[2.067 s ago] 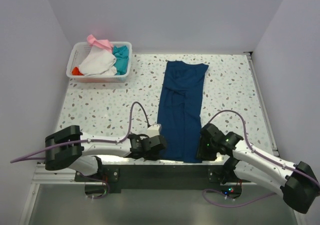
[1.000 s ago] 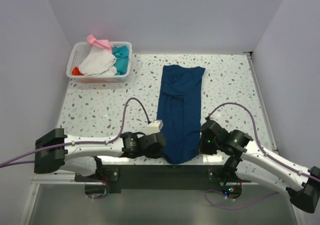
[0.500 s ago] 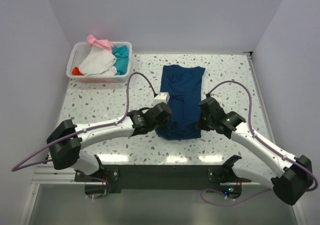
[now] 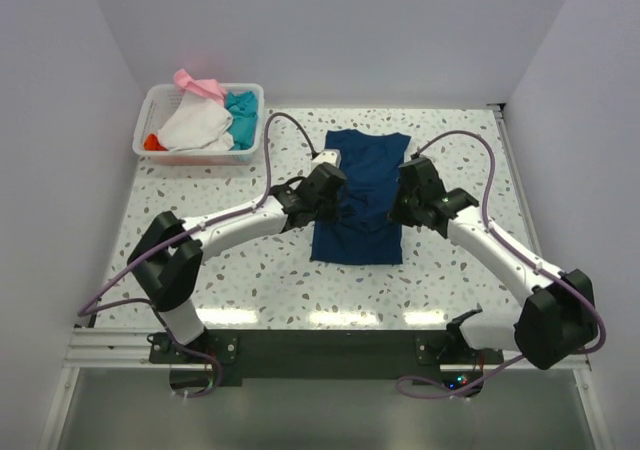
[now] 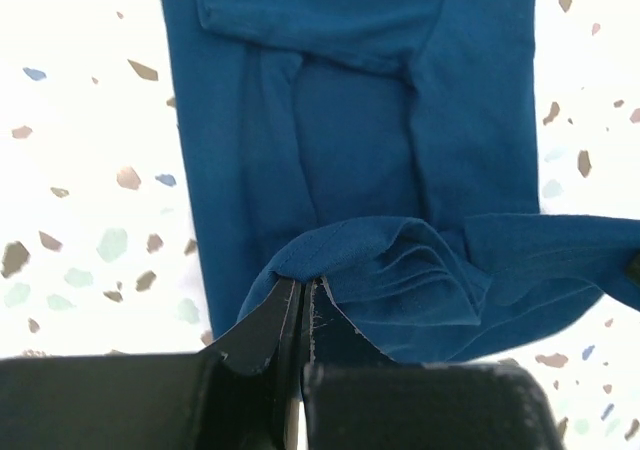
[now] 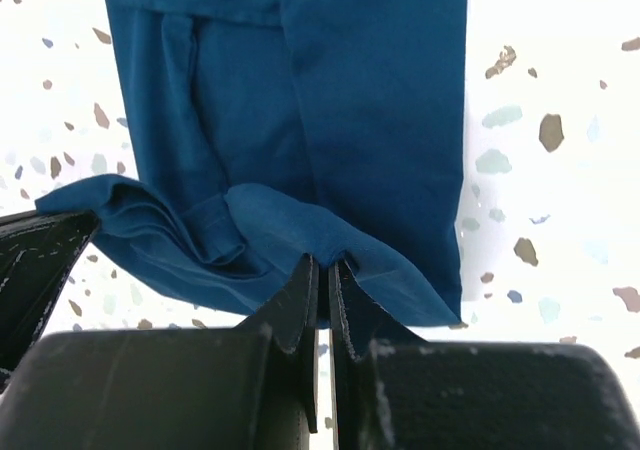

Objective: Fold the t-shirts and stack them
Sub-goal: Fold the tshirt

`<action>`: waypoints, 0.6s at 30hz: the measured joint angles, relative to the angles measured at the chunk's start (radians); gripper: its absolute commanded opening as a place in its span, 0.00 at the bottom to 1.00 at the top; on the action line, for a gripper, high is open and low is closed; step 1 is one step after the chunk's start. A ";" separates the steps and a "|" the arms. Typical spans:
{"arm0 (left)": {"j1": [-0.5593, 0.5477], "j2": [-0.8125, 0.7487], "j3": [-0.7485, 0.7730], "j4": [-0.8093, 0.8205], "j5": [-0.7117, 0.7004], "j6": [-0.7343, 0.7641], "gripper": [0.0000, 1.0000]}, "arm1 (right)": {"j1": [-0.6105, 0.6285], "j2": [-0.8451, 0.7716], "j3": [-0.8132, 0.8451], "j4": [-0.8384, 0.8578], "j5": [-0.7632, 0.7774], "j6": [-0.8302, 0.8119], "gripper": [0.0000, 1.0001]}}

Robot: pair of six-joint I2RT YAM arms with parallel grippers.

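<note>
A dark navy-blue t-shirt [image 4: 362, 185] lies as a long strip in the middle of the table, its near end lifted and doubled over toward the far end. My left gripper [image 4: 335, 192] is shut on the left corner of that lifted hem [image 5: 330, 250]. My right gripper [image 4: 396, 196] is shut on the right corner [image 6: 300, 240]. Both hold the hem above the flat part of the shirt [image 5: 380, 100] [image 6: 330, 80]. No white print shows. White, teal, pink and orange-red tees [image 4: 200, 123] are heaped in the basket.
A white plastic basket [image 4: 246, 154] stands at the far left corner of the speckled table [image 4: 200, 230]. Purple cables loop above both arms. White walls close the table on three sides.
Both grippers have carried the shirt's near hem from the table's front edge away toward the far end, folding the shirt over itself. The shirt's footprint is shorter now.
</note>
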 measured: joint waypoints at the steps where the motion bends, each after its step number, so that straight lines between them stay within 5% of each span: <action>1: 0.009 0.013 0.012 -0.001 0.003 0.010 0.00 | -0.009 0.015 0.009 0.005 -0.007 -0.002 0.00; 18: 0.129 0.217 0.169 -0.002 0.059 0.077 0.00 | -0.158 0.209 0.061 0.069 -0.084 -0.040 0.00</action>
